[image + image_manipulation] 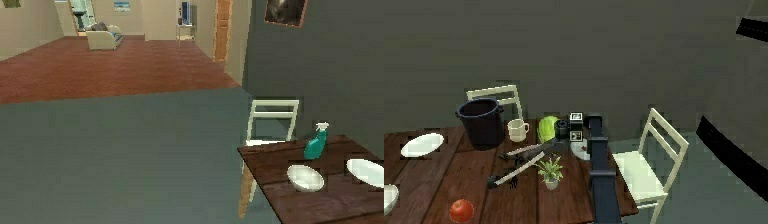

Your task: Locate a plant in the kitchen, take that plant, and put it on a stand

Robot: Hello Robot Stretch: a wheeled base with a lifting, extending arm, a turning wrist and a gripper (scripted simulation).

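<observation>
plate cut off, green blob unidentifiable

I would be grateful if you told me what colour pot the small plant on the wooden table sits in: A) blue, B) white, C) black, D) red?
B: in the arm side view the small plant stands on the wooden table, its green leaves rising from a white pot.

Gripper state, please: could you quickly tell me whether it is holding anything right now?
Gripper: cannot be told whether it holds anything; a small potted plant stands on the table just left of the arm.
</observation>
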